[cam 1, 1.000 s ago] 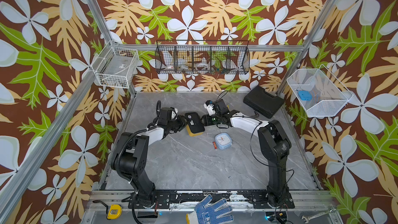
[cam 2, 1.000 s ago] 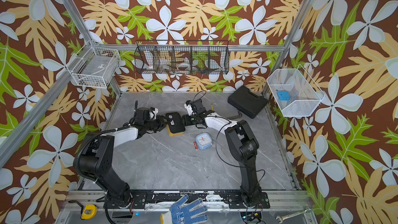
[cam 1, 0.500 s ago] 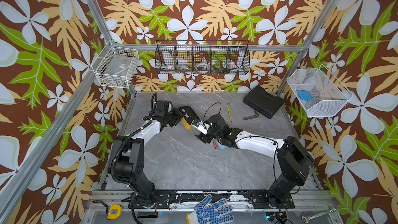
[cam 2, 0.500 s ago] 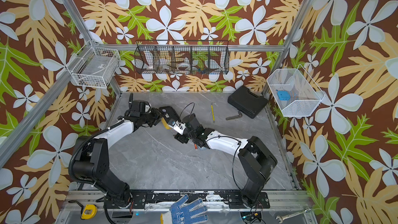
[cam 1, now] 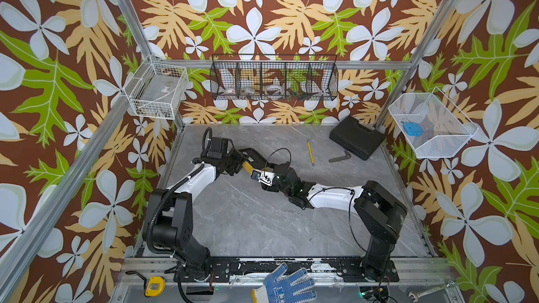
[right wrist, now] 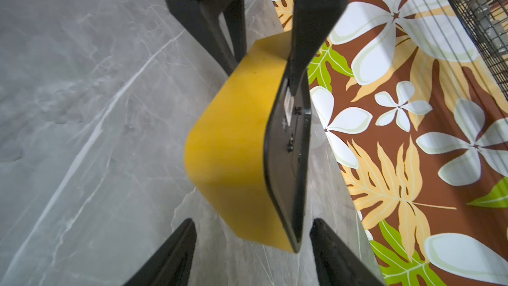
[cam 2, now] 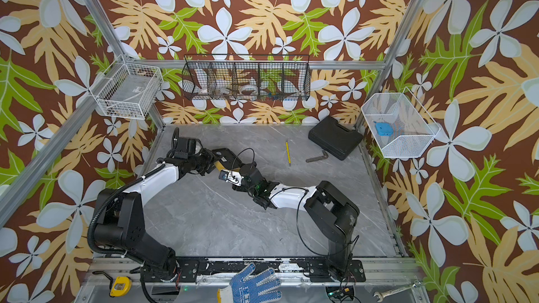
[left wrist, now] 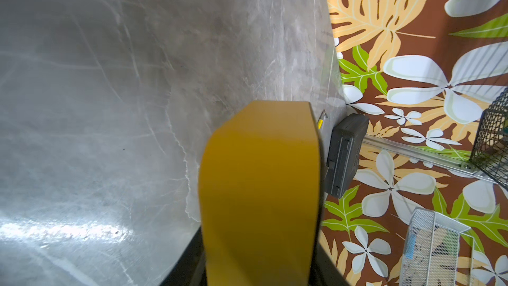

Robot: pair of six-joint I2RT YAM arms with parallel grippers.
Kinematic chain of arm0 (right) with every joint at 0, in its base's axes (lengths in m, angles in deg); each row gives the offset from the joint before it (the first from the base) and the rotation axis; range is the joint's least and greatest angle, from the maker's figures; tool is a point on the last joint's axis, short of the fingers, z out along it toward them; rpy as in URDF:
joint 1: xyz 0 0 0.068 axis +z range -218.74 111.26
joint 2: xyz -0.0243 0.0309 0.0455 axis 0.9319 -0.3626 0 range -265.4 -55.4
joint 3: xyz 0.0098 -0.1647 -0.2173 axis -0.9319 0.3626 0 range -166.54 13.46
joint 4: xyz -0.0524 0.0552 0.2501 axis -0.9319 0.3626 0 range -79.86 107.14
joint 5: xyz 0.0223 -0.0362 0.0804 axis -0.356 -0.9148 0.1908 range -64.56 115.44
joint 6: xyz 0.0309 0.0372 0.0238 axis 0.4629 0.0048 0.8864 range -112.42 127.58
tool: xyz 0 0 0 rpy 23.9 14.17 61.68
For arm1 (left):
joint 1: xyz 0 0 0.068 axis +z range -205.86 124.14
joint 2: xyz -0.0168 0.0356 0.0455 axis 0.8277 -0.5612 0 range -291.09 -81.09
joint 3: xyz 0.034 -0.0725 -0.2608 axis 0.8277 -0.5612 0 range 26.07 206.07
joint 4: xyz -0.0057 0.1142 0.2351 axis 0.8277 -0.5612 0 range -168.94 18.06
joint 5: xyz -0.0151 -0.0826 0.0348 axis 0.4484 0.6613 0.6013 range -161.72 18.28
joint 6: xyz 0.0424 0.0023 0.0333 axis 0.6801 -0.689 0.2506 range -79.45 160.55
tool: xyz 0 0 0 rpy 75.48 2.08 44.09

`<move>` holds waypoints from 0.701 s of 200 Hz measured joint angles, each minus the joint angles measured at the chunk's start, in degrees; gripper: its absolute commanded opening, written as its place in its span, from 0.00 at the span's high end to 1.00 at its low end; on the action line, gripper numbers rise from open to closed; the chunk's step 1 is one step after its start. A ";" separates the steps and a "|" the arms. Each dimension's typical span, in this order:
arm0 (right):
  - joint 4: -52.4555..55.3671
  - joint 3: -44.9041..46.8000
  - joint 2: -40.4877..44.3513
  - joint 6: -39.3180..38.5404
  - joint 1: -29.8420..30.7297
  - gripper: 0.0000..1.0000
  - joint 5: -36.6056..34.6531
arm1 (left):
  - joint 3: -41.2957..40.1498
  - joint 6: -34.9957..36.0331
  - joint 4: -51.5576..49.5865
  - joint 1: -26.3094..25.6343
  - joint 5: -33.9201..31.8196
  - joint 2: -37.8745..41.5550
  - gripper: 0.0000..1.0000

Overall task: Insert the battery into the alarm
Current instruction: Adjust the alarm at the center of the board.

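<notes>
The alarm (cam 1: pixel 250 159) is a yellow block with a black back panel, and it hangs above the grey table. My left gripper (cam 1: pixel 237 161) is shut on one end of it, with the yellow side (left wrist: pixel 261 188) filling the left wrist view. My right gripper (right wrist: pixel 253 224) is open, and its two fingertips (right wrist: pixel 187 232) stand on either side of the alarm's (right wrist: pixel 236 147) free end without touching it. Both top views show the arms meeting at the alarm (cam 2: pixel 225 156) in mid-table. The battery is out of view.
At the back right of the table lie a black case (cam 1: pixel 357 138), a yellow pencil-like tool (cam 1: pixel 309 151) and a hex key (cam 1: pixel 339 157). Wire baskets (cam 1: pixel 274 78) hang on the walls. A blue glove (cam 1: pixel 284 287) and a tape measure (cam 1: pixel 152 286) lie on the front rail.
My left gripper has lifted the alarm off the table. My right arm has swung in toward the front and its jaws have widened. A small blue clock seen earlier is now covered by the right arm.
</notes>
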 measured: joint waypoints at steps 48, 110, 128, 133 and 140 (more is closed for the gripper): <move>-1.84 -1.92 -2.69 -1.01 0.37 0.43 -1.55 | -0.76 -1.92 1.07 0.00 -0.50 0.33 0.75; -2.49 -3.26 -4.83 -3.98 0.96 0.64 -2.38 | -1.07 -2.62 1.29 0.00 -1.20 0.26 0.71; -1.07 -3.41 -4.92 -6.58 1.16 0.73 -2.10 | -1.07 -1.01 0.55 0.00 -1.73 0.26 0.65; -0.46 -3.54 -4.92 -6.97 1.16 0.75 -1.92 | -1.07 -0.42 0.42 -0.02 -1.86 0.26 0.63; 0.39 -3.78 -4.92 -7.28 1.16 0.77 -1.68 | -1.07 0.48 0.39 -0.04 -2.01 0.26 0.59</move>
